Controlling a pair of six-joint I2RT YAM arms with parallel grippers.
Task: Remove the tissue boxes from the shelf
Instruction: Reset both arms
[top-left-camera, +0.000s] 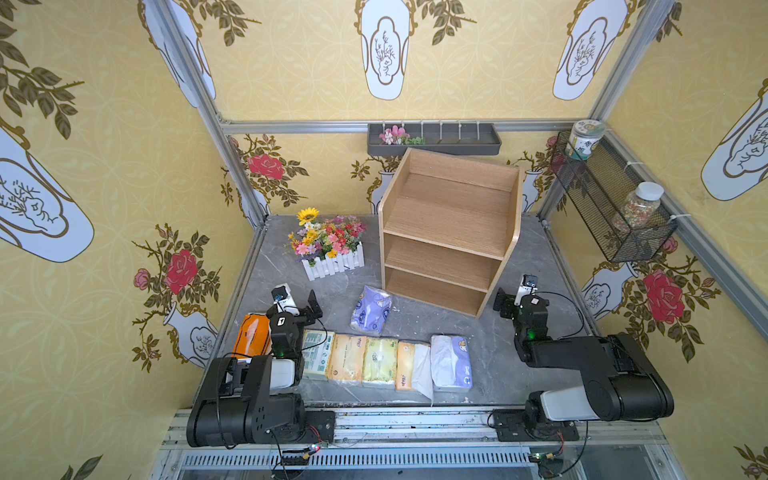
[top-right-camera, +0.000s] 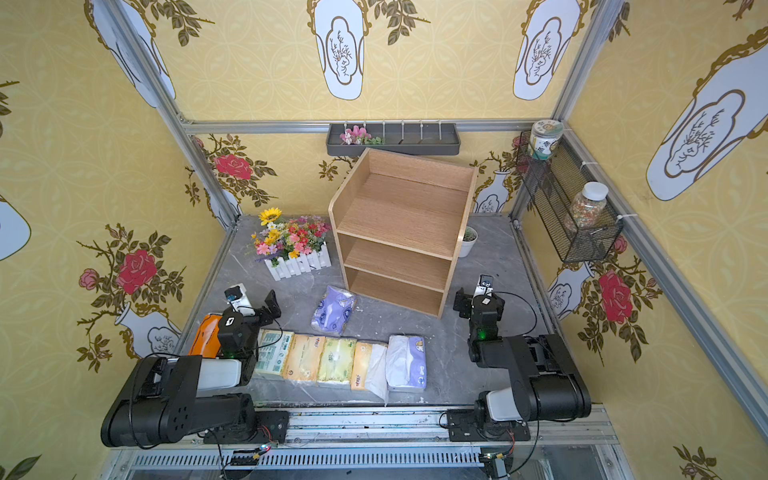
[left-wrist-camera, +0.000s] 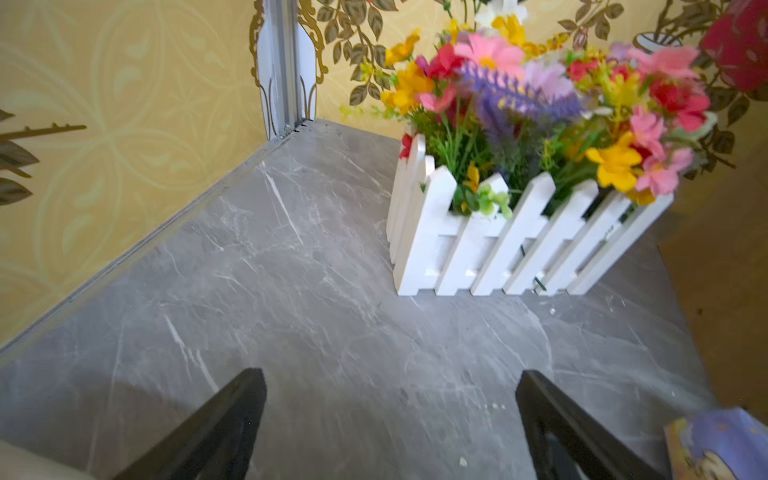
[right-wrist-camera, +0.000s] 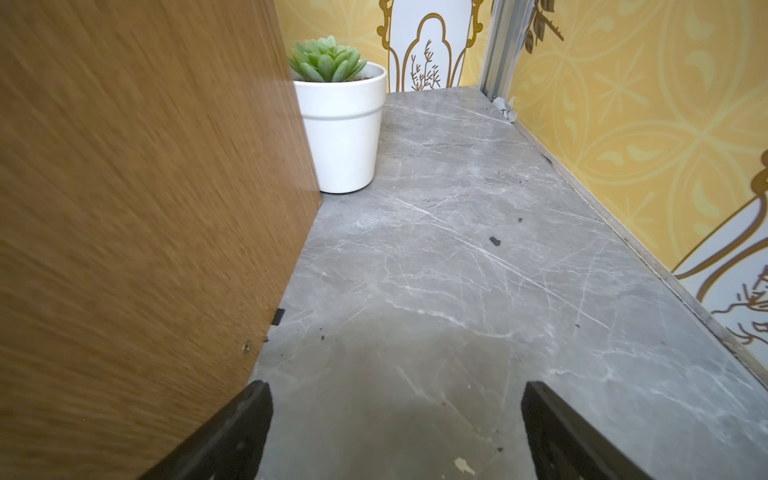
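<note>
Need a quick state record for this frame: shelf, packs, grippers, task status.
shelf: three tiers, all bare
row of packs: on table, near front edge
lavender pack: alone on table before shelf
orange pack: beside row, partly behind left arm
left gripper: open, empty
right gripper: open, empty, beside shelf
status: looks not started

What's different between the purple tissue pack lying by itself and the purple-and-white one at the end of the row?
The lone purple pack lies askew and apart before the shelf; the purple-and-white pack sits squared up, ending the row. The lone purple pack shows mostly purple; the purple-and-white pack shows a broad white half. Both lie on the table, off the shelf.
</note>
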